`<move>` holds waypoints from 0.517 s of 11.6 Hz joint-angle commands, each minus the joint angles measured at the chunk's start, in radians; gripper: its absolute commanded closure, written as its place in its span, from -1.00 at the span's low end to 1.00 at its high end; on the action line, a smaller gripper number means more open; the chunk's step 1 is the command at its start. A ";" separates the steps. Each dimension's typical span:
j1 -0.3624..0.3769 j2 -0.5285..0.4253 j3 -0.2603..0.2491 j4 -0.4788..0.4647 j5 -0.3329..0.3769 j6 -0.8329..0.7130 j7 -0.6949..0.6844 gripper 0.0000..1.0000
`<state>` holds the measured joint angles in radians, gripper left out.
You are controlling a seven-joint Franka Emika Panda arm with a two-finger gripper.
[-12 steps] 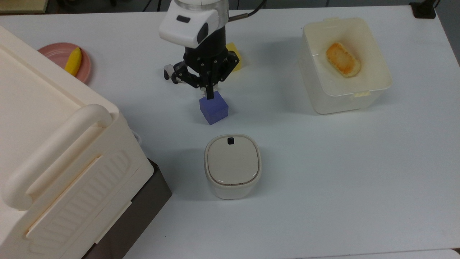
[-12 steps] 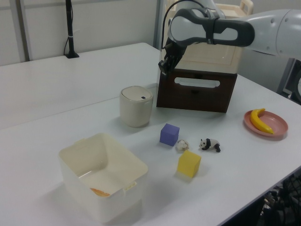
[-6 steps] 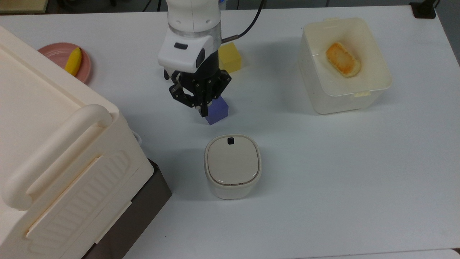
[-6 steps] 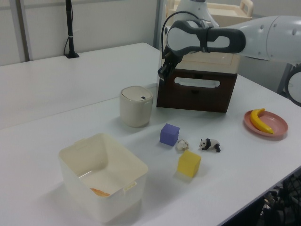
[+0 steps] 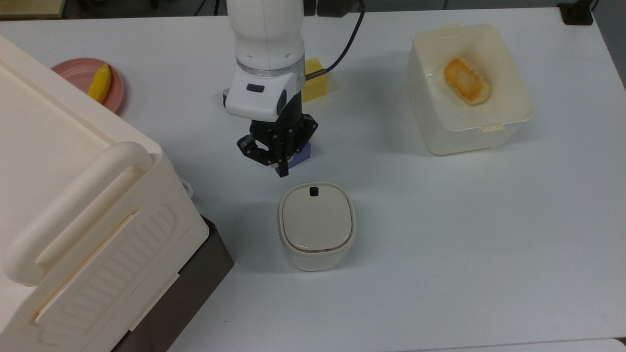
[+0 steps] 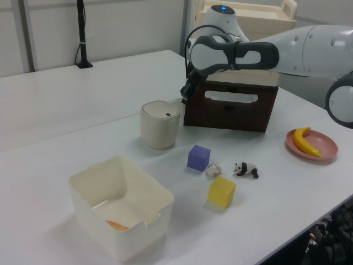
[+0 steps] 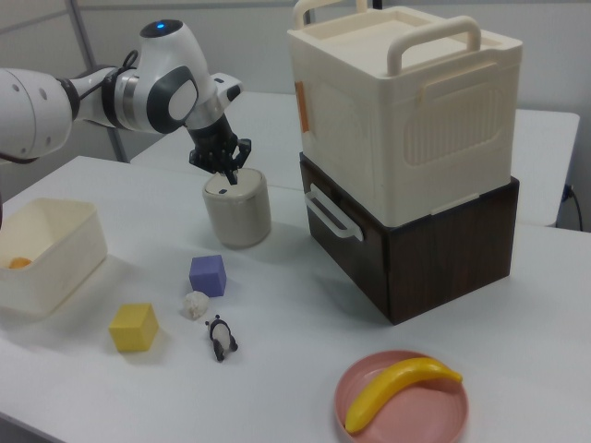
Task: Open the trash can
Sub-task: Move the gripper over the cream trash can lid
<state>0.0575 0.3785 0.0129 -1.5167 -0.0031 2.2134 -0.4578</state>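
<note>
The hand (image 5: pixel 281 166) hovers clenched and empty above the trash can (image 5: pixel 316 226). Light, rigid plastic; pressing its black button (image 5: pixel 314 190) should likely spring the lid (image 5: pixel 318 219).

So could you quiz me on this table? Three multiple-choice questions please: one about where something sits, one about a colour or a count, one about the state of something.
1. Where does the banana lie?
A. on the pink plate
B. in the white tub
C. on the small bin's lid

2. How many coloured cubes stand on the table?
A. one
B. two
C. four

3. What state is the trash can in?
A. lid up
B. tipped on its side
C. upright, lid down

Answers:
1. A: the right view shows the banana resting on the plate, near that view's bottom edge.
2. B: the purple cube and the yellow cube are the only ones.
3. C: in the top view the beige lid lies flat with the black button at its rim, and the gripper hangs just short of it.
</note>
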 commanded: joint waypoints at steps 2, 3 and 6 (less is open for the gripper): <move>-0.002 0.013 0.039 0.004 0.015 0.029 -0.054 1.00; -0.001 0.014 0.041 0.004 0.015 0.040 -0.058 1.00; -0.002 0.040 0.064 0.013 0.014 0.074 -0.059 1.00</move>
<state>0.0580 0.3910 0.0546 -1.5160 -0.0031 2.2462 -0.4849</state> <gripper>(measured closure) 0.991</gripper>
